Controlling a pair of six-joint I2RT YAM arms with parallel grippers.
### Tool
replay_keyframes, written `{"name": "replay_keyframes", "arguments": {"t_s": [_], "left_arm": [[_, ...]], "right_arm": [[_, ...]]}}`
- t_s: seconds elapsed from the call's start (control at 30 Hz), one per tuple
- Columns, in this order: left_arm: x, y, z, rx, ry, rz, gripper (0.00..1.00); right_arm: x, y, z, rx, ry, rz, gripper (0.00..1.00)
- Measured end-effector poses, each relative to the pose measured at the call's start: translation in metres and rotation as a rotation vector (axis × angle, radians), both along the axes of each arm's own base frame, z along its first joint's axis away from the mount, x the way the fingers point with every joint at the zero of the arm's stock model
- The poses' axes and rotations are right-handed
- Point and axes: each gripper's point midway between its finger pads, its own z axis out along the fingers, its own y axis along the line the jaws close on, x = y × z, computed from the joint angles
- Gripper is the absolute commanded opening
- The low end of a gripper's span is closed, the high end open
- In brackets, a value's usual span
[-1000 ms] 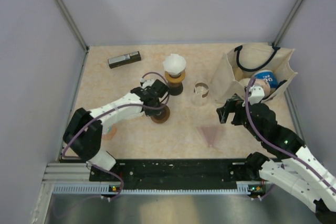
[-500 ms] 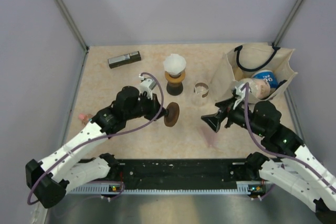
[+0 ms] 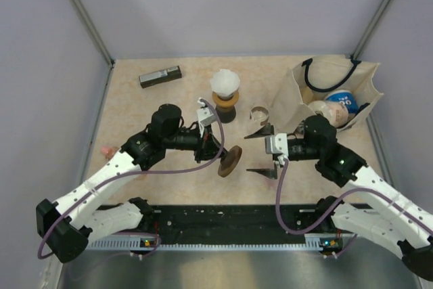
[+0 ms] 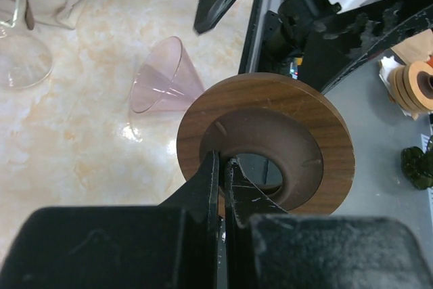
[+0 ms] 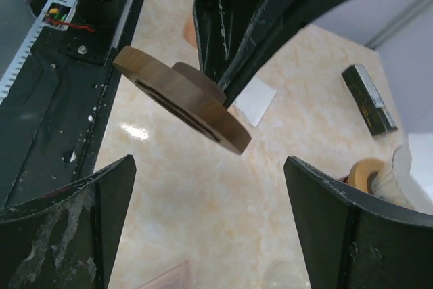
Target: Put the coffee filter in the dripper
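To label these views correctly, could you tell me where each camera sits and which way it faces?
Top: above, behind the bases, looking down on the table; both arms show.
Left wrist: looks along its shut fingers at the ring and cone.
Right wrist: faces the left gripper between its open fingers.
All three share the ring.

The left arm (image 3: pixel 101 182) and right arm (image 3: pixel 379 191) have white shells and black joints. A thin purple cable (image 3: pixel 278 197) runs along each. The right gripper (image 5: pixel 208 164) has black, scratched fingers (image 5: pixel 64 228).
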Motion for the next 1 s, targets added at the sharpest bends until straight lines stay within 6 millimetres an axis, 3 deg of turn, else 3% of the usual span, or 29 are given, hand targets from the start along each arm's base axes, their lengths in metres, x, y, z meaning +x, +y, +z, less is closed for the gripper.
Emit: {"name": "replay_keyframes", "arguments": {"t_s": [0.13, 0.23, 0.47, 0.63, 0.73, 0.8, 0.97, 1.0], "left_arm": [[-0.003, -0.004, 0.001, -0.003, -0.003, -0.055, 0.00], [-0.007, -0.004, -0.003, 0.006, 0.012, -0.076, 0.00], [-0.013, -0.004, -0.002, -0.003, 0.016, -0.114, 0.00], [-0.014, -0.006, -0.004, -0.003, 0.027, -0.133, 0.00], [-0.014, -0.007, -0.005, 0.001, 0.034, -0.139, 0.00], [-0.014, -0.006, -0.006, 0.003, 0.037, -0.139, 0.13], [-0.008, -0.005, -0.007, 0.021, 0.038, -0.086, 0.63], [-0.006, -0.003, -0.006, 0.025, 0.036, -0.064, 0.83]], "right_arm": [[0.001, 0.017, 0.006, -0.038, -0.048, 0.130, 0.77], [-0.002, 0.024, 0.008, -0.049, -0.057, 0.204, 0.60], [-0.021, 0.026, 0.006, -0.049, -0.071, 0.302, 0.58], [-0.024, 0.028, 0.004, -0.057, -0.064, 0.319, 0.38], [-0.022, 0.032, 0.006, -0.062, -0.057, 0.325, 0.19], [-0.022, 0.033, 0.006, -0.067, -0.050, 0.329, 0.00], [-0.029, 0.031, 0.007, -0.076, -0.018, 0.351, 0.00], [-0.030, 0.030, 0.008, -0.077, -0.014, 0.354, 0.00]]}}
